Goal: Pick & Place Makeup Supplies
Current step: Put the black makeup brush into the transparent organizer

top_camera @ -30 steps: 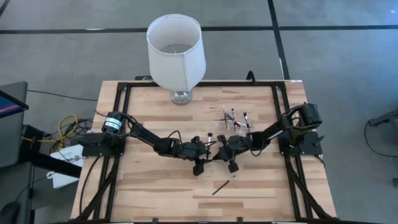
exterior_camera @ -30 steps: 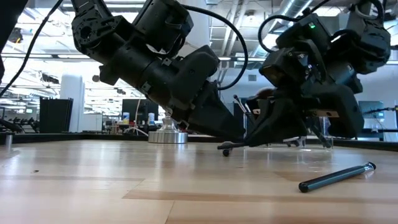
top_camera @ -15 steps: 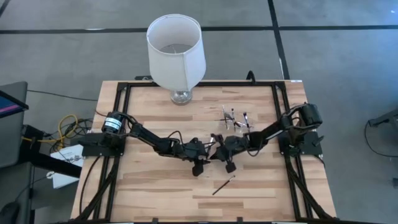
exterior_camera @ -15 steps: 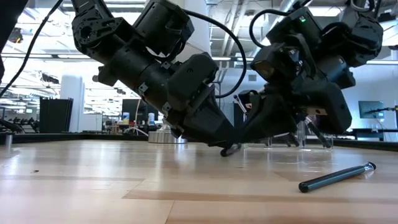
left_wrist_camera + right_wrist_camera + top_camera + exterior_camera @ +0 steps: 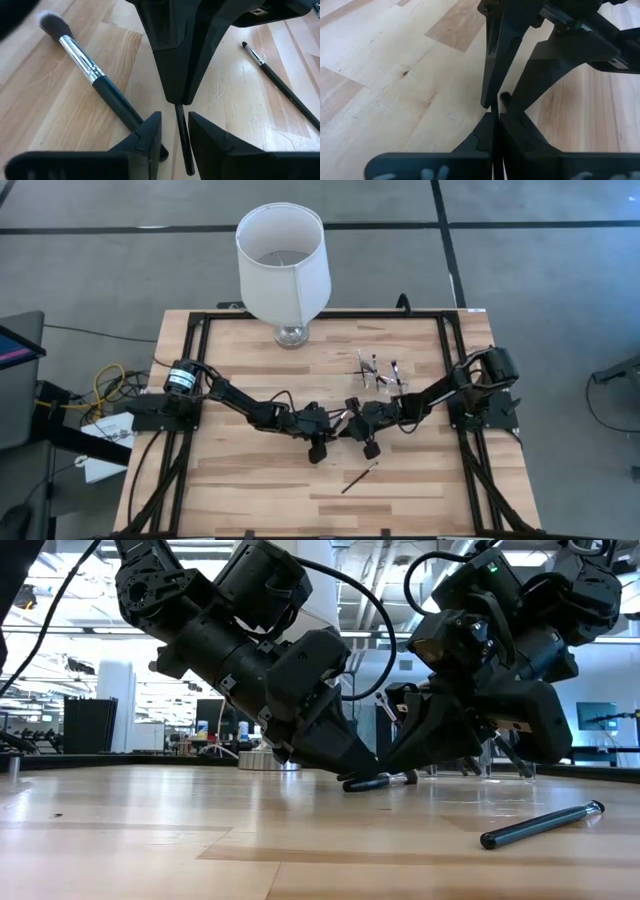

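Observation:
My right gripper and my left gripper meet tip to tip low over the table's middle. The right gripper is shut on a thin dark makeup brush. The left gripper is open, with one finger on either side of that brush's handle; whether a finger touches it I cannot tell. A fluffy-headed brush with a silver collar lies flat on the wood beside the left fingers. Another thin brush lies loose nearer the near edge. Several more brushes stand in a clear holder. My right gripper pinches the thin brush's dark handle between the free ends of its two fingers, slanting down from the table's right. The handle sticks out past the fingertips along their line, between the left gripper's fingers. The right fingers hide the brush's other end.
A large white lampshade on a glass base stands at the far edge. Black frame rails run along the table's left and right sides. Bare wood lies toward the near edge, around the loose brush.
The two grippers are still close together over the table's middle: the right one has hardly moved. The left gripper has dipped lower toward the table.

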`<state>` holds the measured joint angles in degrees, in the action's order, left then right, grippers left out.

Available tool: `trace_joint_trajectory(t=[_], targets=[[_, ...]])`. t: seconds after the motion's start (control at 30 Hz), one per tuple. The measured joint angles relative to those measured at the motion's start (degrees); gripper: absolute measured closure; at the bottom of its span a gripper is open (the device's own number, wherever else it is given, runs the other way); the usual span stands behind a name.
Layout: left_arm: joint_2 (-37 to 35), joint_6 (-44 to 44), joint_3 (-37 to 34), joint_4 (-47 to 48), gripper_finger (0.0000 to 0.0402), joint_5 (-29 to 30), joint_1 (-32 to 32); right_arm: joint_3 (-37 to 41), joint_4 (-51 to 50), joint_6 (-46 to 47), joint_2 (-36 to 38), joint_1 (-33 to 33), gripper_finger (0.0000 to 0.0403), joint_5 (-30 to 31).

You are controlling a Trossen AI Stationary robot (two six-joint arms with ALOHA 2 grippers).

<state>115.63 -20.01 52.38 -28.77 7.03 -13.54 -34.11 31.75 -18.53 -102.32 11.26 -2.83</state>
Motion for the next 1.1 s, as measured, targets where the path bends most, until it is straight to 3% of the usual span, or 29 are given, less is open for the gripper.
trace_joint_trajectory(t=[0.37,0.63,0.9,1.1], targets=[[0.0,0.0,0.0,0.0,0.0311,0.0,0.0,0.0,0.5,-0.1,0.0,-0.1,0.0396,0.4],[0.0,-0.2,0.0,0.1,0.0386,0.4,0.0,0.0,0.4,0.1,0.0,-0.1,0.0382,0.7],[0.1,-1.5,0.0,0.2,0.0387,0.2,0.0,0.0,1.7,0.7,0.0,0.0,0.0353,2.6],[0.1,-1.5,0.0,-0.1,0.0386,3.3,0.0,-3.2,2.5,11.4,3.3,0.3,0.034,6.6]])
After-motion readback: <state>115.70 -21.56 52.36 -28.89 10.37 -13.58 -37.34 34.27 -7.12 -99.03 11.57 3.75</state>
